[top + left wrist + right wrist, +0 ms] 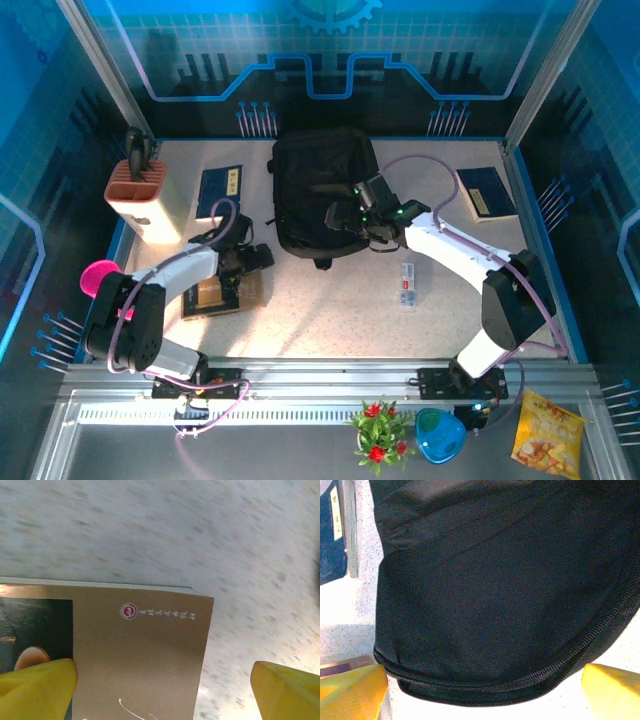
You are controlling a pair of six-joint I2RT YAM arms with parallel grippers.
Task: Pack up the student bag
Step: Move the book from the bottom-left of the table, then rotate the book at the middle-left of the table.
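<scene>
The student bag (322,185) lies flat at the upper centre of the top view, black and rounded, its zip (560,666) curving along the lower edge in the right wrist view and, as far as that stretch shows, run shut. The right gripper (485,682) hangs over that edge with its jaws spread wide and nothing between them. The step in hand looks like getting the bag open, so the jaws should narrow on the zip's puller, which I cannot find here, rather than bunch the soft fabric.

Lower left in the top view, the left gripper (162,682) sits low over a brown book (140,655), also spread wide and empty. One yellow finger (35,692) is over the cover, the other beyond the book's edge above the speckled table (150,530). A flat book gives little to pinch, so lifting it by that edge seems wise. A blue book (222,190) lies just left of the bag.
</scene>
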